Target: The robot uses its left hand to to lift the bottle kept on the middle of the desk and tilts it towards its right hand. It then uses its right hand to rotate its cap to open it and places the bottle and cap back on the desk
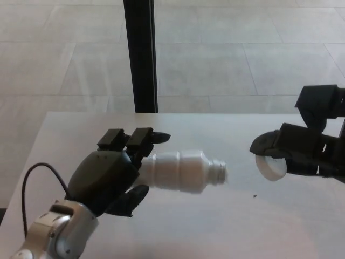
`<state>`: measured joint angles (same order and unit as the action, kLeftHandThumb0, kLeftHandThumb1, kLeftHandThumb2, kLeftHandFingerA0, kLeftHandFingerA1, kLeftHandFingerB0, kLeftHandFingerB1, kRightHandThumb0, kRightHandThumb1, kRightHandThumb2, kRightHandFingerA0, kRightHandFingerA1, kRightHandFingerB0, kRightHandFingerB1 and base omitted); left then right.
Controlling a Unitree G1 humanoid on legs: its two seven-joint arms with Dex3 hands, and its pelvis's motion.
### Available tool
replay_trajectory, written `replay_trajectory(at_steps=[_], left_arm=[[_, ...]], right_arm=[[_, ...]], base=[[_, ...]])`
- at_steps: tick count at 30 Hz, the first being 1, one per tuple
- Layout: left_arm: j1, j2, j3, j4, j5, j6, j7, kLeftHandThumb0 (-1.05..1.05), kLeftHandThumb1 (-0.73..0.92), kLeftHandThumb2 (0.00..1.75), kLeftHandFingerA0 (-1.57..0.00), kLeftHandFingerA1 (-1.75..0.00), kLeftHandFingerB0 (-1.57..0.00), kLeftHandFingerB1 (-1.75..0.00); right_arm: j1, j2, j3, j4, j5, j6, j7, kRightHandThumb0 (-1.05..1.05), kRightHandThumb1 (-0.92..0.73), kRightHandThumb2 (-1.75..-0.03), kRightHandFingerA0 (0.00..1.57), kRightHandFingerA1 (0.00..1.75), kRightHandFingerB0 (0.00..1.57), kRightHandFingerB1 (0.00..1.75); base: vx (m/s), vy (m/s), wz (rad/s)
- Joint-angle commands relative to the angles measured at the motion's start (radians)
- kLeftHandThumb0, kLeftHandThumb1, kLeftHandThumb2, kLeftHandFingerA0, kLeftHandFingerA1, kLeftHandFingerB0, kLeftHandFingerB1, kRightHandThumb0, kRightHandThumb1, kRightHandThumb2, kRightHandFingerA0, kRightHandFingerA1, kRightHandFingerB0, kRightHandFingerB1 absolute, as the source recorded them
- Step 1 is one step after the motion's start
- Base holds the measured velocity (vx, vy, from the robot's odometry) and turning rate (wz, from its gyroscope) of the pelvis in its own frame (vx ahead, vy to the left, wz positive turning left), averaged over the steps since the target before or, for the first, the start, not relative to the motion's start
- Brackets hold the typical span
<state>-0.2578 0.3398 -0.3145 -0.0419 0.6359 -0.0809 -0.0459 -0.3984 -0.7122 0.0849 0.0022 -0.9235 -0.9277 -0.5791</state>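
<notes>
Left hand (105, 175) fingers (141, 139) and thumb opening round base of white bottle (183, 171); bottle lying sideways on desk (215, 232), open neck pointing right. Right hand (307, 148) fingers pinched on white cap (270, 167), well apart from neck, over desk's right side. Cable (32, 183) loops by left wrist.

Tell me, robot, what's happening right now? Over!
Left hand letting go of the bottle, lying sideways, neck open. Right hand shut on the cap, apart from the bottle. Desk below, nothing in the way.
</notes>
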Motion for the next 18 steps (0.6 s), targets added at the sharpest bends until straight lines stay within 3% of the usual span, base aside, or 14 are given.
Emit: replay_trajectory(at_steps=[1, 4, 5, 6, 7, 8, 10, 11, 13, 14, 15, 16, 17, 18], left_arm=[[-0.110, 0.206, -0.055, -0.214, 0.343, 0.390, -0.708, -0.24, 0.77, 0.62, -0.65, -0.73, -0.54, -0.53], [-0.087, 0.172, -0.082, -0.214, 0.389, 0.402, -0.693, -0.25, 0.75, 0.62, -0.75, -0.90, -0.59, -0.61], [-0.079, 0.151, -0.096, -0.212, 0.407, 0.415, -0.692, -0.24, 0.75, 0.64, -0.79, -1.23, -0.61, -0.64], [-0.076, 0.129, -0.112, -0.207, 0.419, 0.431, -0.697, -0.23, 0.77, 0.65, -0.84, -1.27, -0.62, -0.64], [-0.067, 0.110, -0.130, -0.202, 0.413, 0.440, -0.693, -0.23, 0.81, 0.64, -0.70, -0.79, -0.57, -0.57], [-0.065, 0.102, -0.136, -0.202, 0.412, 0.445, -0.695, -0.23, 0.81, 0.64, -0.70, -0.79, -0.57, -0.57], [-0.043, 0.083, -0.140, -0.211, 0.396, 0.450, -0.661, -0.22, 0.77, 0.71, -0.79, -1.26, -0.66, -0.70], [-0.031, 0.071, -0.145, -0.213, 0.393, 0.453, -0.643, -0.19, 0.77, 0.76, -0.83, -1.46, -0.72, -0.85], [-0.001, 0.038, -0.155, -0.205, 0.337, 0.455, -0.585, -0.13, 0.66, 0.96, -0.90, -1.57, -0.85, -0.90], [0.010, 0.033, -0.152, -0.208, 0.317, 0.450, -0.561, -0.13, 0.66, 0.96, -0.90, -1.57, -0.85, -0.90], [0.020, 0.028, -0.155, -0.209, 0.312, 0.445, -0.544, -0.10, 0.61, 1.07, -0.93, -1.69, -0.87, -1.16], [0.042, 0.018, -0.161, -0.213, 0.298, 0.430, -0.513, -0.10, 0.59, 1.09, -0.92, -1.64, -0.86, -1.04], [0.054, 0.014, -0.161, -0.213, 0.290, 0.417, -0.488, -0.14, 0.55, 1.14, -1.19, -1.36, -0.90, -1.07], [0.060, 0.014, -0.161, -0.214, 0.288, 0.413, -0.479, -0.14, 0.55, 1.14, -1.19, -1.36, -0.90, -1.07]], right_arm=[[0.278, 0.131, 0.096, 0.070, -0.072, 0.195, 0.075, -0.29, -0.55, -0.60, 0.91, 1.71, 0.91, 0.74], [0.283, 0.188, 0.132, 0.090, -0.077, 0.271, 0.143, -0.35, -0.54, -0.61, 0.94, 1.68, 0.89, 0.75], [0.281, 0.208, 0.142, 0.103, -0.085, 0.309, 0.174, -0.37, -0.41, -0.89, 1.22, 1.36, 0.84, 0.82], [0.277, 0.228, 0.151, 0.111, -0.096, 0.361, 0.230, -0.34, -0.59, -0.64, 0.93, 1.70, 0.89, 0.78], [0.273, 0.253, 0.160, 0.139, -0.096, 0.399, 0.257, -0.30, -0.57, -0.67, 0.92, 1.71, 0.92, 0.75], [0.269, 0.263, 0.162, 0.149, -0.096, 0.414, 0.269, -0.30, -0.57, -0.67, 0.92, 1.71, 0.92, 0.75], [0.257, 0.282, 0.170, 0.180, -0.097, 0.454, 0.309, -0.31, -0.61, -0.67, 0.92, 1.72, 0.90, 0.74], [0.248, 0.288, 0.175, 0.205, -0.111, 0.476, 0.323, -0.30, -0.62, -0.67, 0.93, 1.70, 0.91, 0.73], [0.218, 0.313, 0.189, 0.326, -0.119, 0.527, 0.327, -0.29, -0.59, -0.67, 0.94, 1.69, 0.92, 0.70], [0.210, 0.319, 0.191, 0.356, -0.117, 0.538, 0.325, -0.29, -0.59, -0.67, 0.94, 1.69, 0.92, 0.70], [0.204, 0.327, 0.195, 0.385, -0.120, 0.560, 0.336, -0.29, -0.60, -0.66, 0.93, 1.68, 0.93, 0.71], [0.187, 0.344, 0.202, 0.457, -0.122, 0.609, 0.363, -0.27, -0.62, -0.65, 0.91, 1.68, 0.90, 0.71], [0.175, 0.349, 0.207, 0.501, -0.125, 0.628, 0.365, -0.30, -0.58, -0.64, 0.89, 1.64, 0.89, 0.69], [0.171, 0.351, 0.210, 0.515, -0.127, 0.635, 0.364, -0.30, -0.58, -0.64, 0.89, 1.64, 0.89, 0.69]], base=[[0.00, 0.000, 0.00], [0.00, 0.000, 0.00], [0.00, 0.000, 0.00], [0.00, 0.000, 0.00], [0.00, 0.000, 0.00], [0.00, 0.000, 0.00], [0.00, 0.000, 0.00], [0.00, 0.000, 0.00], [0.00, 0.000, 0.00], [0.00, 0.000, 0.00], [0.00, 0.000, 0.00], [0.00, 0.000, 0.00], [0.00, 0.000, 0.00], [0.00, 0.000, 0.00]])
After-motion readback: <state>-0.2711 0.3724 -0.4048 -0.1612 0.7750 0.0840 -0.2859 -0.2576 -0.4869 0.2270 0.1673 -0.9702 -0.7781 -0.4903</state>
